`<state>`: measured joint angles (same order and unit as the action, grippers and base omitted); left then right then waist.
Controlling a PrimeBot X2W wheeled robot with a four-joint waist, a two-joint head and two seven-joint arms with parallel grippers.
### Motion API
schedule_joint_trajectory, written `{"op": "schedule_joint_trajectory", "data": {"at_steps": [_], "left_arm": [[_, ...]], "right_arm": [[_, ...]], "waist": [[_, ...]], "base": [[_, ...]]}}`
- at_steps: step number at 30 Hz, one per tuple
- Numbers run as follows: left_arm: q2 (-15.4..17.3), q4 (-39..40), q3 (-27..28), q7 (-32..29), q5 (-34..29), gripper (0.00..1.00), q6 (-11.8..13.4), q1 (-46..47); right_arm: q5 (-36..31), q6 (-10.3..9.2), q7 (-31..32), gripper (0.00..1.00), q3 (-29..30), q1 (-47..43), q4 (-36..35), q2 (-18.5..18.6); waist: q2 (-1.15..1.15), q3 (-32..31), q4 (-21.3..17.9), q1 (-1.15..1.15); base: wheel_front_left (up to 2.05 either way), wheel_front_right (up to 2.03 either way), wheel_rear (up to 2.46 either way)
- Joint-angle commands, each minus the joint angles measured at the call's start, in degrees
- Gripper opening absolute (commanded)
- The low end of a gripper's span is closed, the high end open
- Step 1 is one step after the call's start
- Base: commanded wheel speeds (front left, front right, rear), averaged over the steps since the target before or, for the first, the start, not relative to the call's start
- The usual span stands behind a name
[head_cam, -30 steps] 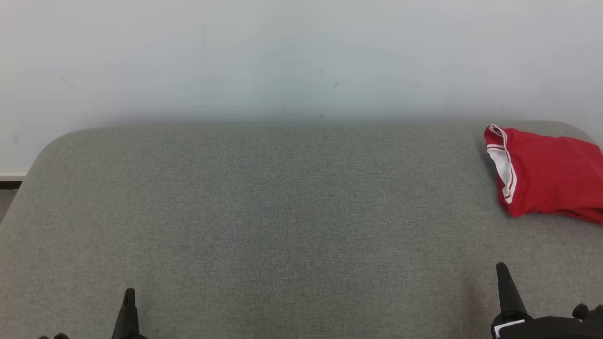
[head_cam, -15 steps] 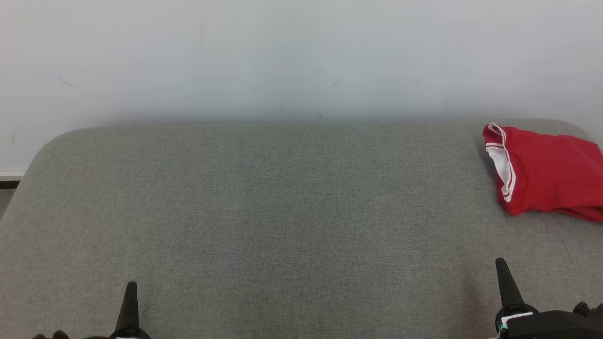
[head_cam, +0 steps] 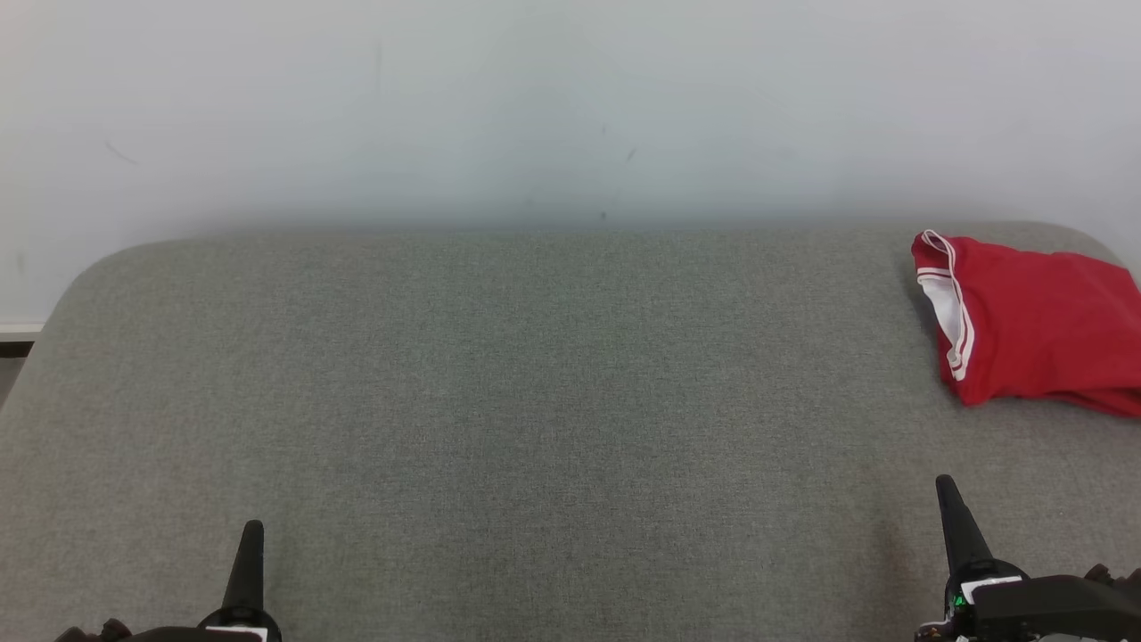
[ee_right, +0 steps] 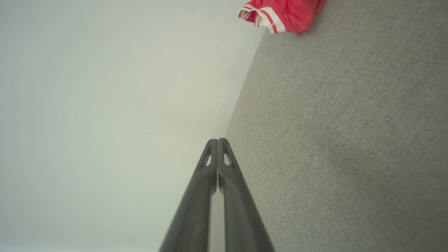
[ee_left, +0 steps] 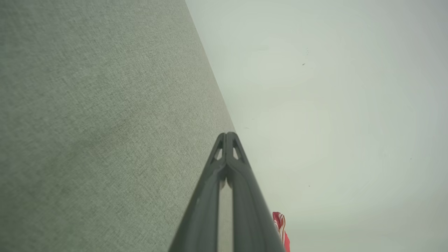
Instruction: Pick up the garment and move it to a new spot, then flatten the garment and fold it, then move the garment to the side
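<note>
Grey worktop (head_cam: 499,383), pale wall behind; left end effector (ee_left: 226,134) and right end effector (ee_right: 217,140) both pressed together. Probably best: spread the right one, reach to red garment (head_cam: 1038,330), pinch trimmed edge.

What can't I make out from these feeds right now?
- Garment, head view: the right edge cuts it off, so its full shape and type are unclear.
- Garment, right wrist view: cut off by the top edge.
- Garment, left wrist view: mostly hidden by the left end effector and the bottom edge.
- Right end effector and left one, head view: bases cut off by the bottom edge.
</note>
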<state>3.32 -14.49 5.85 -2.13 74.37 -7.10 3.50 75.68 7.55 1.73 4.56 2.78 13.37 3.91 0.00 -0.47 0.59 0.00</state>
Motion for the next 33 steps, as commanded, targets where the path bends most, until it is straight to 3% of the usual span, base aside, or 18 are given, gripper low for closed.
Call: {"op": "schedule_joint_trajectory", "data": {"at_steps": [1,33], "left_arm": [[-0.02,0.52,0.24,-0.39,1.77,0.00,-0.31,0.99],[-0.42,0.53,0.71,-3.93,15.51,0.00,-0.44,2.72]], "right_arm": [[1.64,-0.08,0.46,0.00,0.30,1.03,-0.20,-0.10],[14.55,-0.11,3.98,0.00,1.50,3.21,0.51,-0.74]], "waist": [[0.00,0.03,-0.03,0.00],[0.00,0.53,-0.48,0.00]], "base": [[0.00,0.00,0.00],[0.00,0.00,0.00]]}}
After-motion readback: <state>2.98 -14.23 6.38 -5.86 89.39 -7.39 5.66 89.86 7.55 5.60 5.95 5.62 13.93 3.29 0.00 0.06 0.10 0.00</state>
